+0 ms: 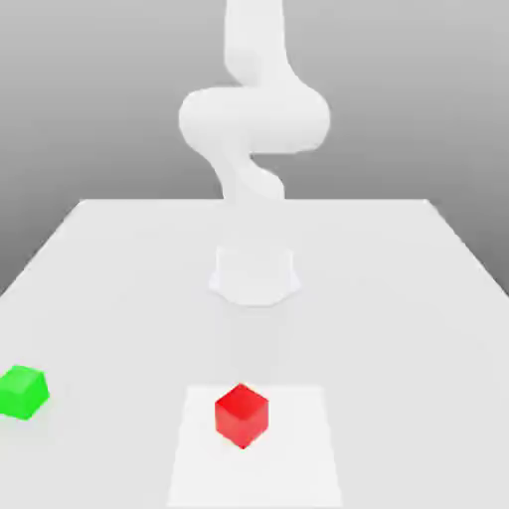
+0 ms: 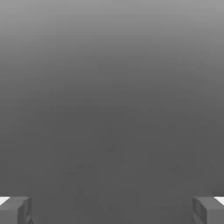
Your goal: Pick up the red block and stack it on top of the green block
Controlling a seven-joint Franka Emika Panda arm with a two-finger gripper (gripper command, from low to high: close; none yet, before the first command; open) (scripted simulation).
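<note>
The red block (image 1: pixel 242 415) is a small cube resting on the white table (image 1: pixel 398 298) near its front edge, in the middle. The green block (image 1: pixel 23 392), a cube of about the same size, sits far off towards the exterior view's left, near the table's edge. The two cubes are well apart. In the hand view my gripper (image 2: pixel 112 211) is open: its two grey fingertips (image 2: pixel 17 211) stand wide apart with nothing between them, and only plain grey background lies behind.
The white arm (image 1: pixel 254 119) rises from its round base (image 1: pixel 254 273) at the table's middle, behind the red block. A slightly brighter square patch (image 1: pixel 288 457) of the table lies under the red block.
</note>
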